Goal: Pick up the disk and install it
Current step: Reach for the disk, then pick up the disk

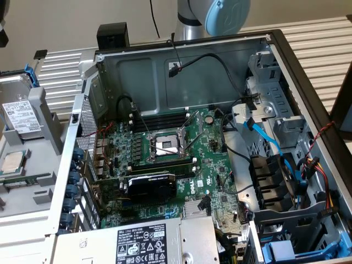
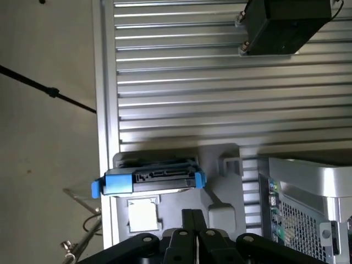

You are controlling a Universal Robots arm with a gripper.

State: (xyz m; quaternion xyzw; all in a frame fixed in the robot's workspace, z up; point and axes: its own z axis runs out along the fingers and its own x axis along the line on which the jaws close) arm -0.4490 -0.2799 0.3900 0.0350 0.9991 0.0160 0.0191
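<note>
Zero gap in the gripper (image 2: 193,214); empty, near the disk (image 2: 148,179)

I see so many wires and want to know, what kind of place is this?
Probably a robot lab or workshop for building computers. An open computer case sits on a ribbed metal table, a disk sits in a grey holder beside it, and a robot arm rises beyond.

Open computer case (image 1: 143,82) on slatted metal table (image 1: 60,69). Green motherboard (image 1: 212,181) inside, CPU socket (image 1: 166,146) near its middle, black graphics card (image 1: 151,184) just beside. Grey power-supply box (image 1: 137,242) at near edge. Blue cable (image 1: 264,135) toward exterior view's right. Square processor chip (image 1: 14,161) in grey tray (image 1: 47,118), exterior view's left.
</note>
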